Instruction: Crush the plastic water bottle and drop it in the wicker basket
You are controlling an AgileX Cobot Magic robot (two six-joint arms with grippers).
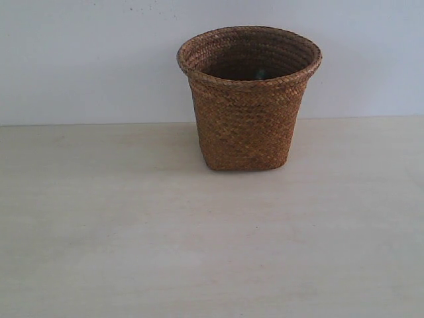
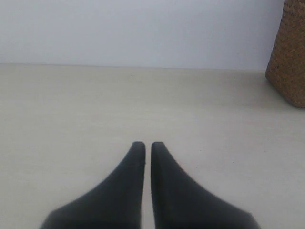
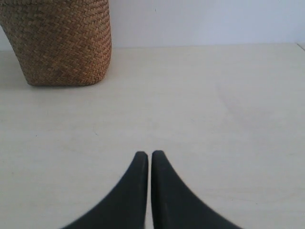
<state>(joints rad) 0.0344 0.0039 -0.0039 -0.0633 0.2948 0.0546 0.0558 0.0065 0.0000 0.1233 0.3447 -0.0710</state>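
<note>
Our left end effector and right end effector are narrow, empty. The wicker basket stands ahead. We judge the drop done; only parking remains.

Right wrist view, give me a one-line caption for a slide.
Right gripper, shut and empty, above the pale table, with the wicker basket standing farther off near the white wall.

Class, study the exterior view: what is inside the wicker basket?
The basket shows a dark interior, its woven back wall and one small greenish glint, too dim to identify. Its front wall hides the bottom and anything lying there.
</note>
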